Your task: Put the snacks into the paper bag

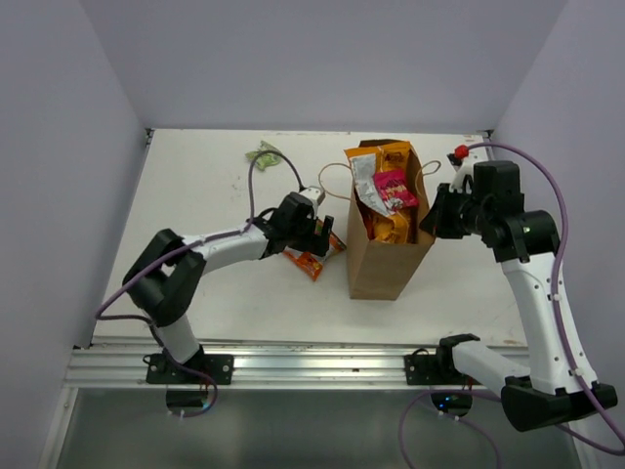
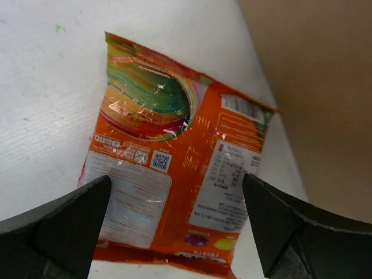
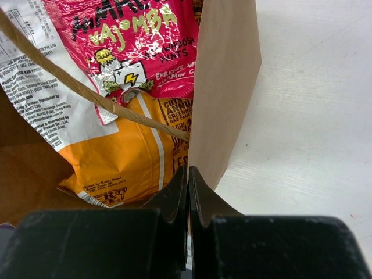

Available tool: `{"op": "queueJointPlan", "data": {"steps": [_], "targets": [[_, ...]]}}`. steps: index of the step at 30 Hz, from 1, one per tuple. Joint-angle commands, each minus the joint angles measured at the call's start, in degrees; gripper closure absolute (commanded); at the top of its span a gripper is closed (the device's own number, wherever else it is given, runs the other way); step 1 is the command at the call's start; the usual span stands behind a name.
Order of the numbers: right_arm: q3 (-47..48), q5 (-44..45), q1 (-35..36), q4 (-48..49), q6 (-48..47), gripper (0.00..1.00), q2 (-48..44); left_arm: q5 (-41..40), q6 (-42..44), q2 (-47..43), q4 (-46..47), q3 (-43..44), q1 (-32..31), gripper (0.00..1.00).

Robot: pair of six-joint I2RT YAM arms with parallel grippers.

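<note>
We note left gripper (image 2: 175, 180) spread wide astride the small orange packet (image 2: 174, 133) lying beside the paper bag (image 1: 376, 269), poised to grasp, while right gripper (image 3: 188, 174) pinches the bag's wall, apparently steadying it.

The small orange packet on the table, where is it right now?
In the top view the small orange packet lies flat on the table just left of the paper bag, directly beneath the open left gripper.
</note>
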Motion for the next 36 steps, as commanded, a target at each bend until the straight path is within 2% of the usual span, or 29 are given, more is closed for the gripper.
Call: {"op": "queueJointPlan", "data": {"steps": [1,2,4,5,6,7,8,12,13,15,18,20,24,28,36], "targets": [[1.1,-0.7,0.2,-0.1,0.4,1.00,-1.9,-0.3,2.4,4.8,1.4,1.9,-0.1,0.00],[1.2,-0.6,0.2,-0.1,0.5,1.00,-2.1,-1.1,2.4,5.8,0.9,2.2,-0.2,0.00],[1.5,-0.4,0.1,-0.4,0.3,1.00,-2.0,-2.3,2.8,8.0,-0.8,3.1,-0.4,0.09],[1.6,-0.4,0.1,-0.4,0.3,1.00,-2.0,-2.9,2.8,8.9,-1.2,3.2,-0.5,0.35],[1.6,-0.4,0.2,-0.2,0.3,1.00,-1.8,-3.5,2.9,9.2,-1.5,3.3,-0.7,0.49],[1.6,-0.4,0.2,-0.2,0.4,1.00,-1.8,-3.9,3.0,9.3,-2.1,3.5,-0.9,0.67],[1.6,-0.5,0.2,-0.1,0.4,1.00,-1.6,-5.8,2.9,9.0,-2.6,3.6,-0.9,1.00],[1.6,-0.9,0.2,0.1,0.4,1.00,-1.1,-12.6,1.9,4.4,-6.6,4.5,-0.9,1.00],[1.6,-1.0,0.2,0.1,0.4,1.00,-1.1,-17.0,1.2,3.1,-8.2,5.3,-0.6,1.00],[2.0,-1.0,0.2,0.1,0.4,1.00,-0.9,-21.3,-1.0,-1.5,-13.8,9.3,1.8,1.00],[1.8,-1.2,0.2,0.3,0.3,1.00,-0.8,-27.6,0.5,-8.5,-15.4,18.3,4.9,1.00],[1.8,-1.3,0.1,0.3,0.2,1.00,-0.7,-24.9,5.0,-11.4,-13.5,23.7,5.0,1.00],[1.3,-2.2,0.1,1.2,0.1,1.00,-0.3,-14.5,8.0,-10.2,-10.5,43.0,3.3,1.00],[1.1,-2.5,0.3,1.6,0.3,1.00,-0.1,-4.1,8.6,-6.1,-9.7,52.7,-2.3,1.00],[1.6,-2.2,0.2,1.3,0.1,1.00,-0.2,9.6,4.6,-1.1,-8.5,47.8,-10.3,1.00]]}}
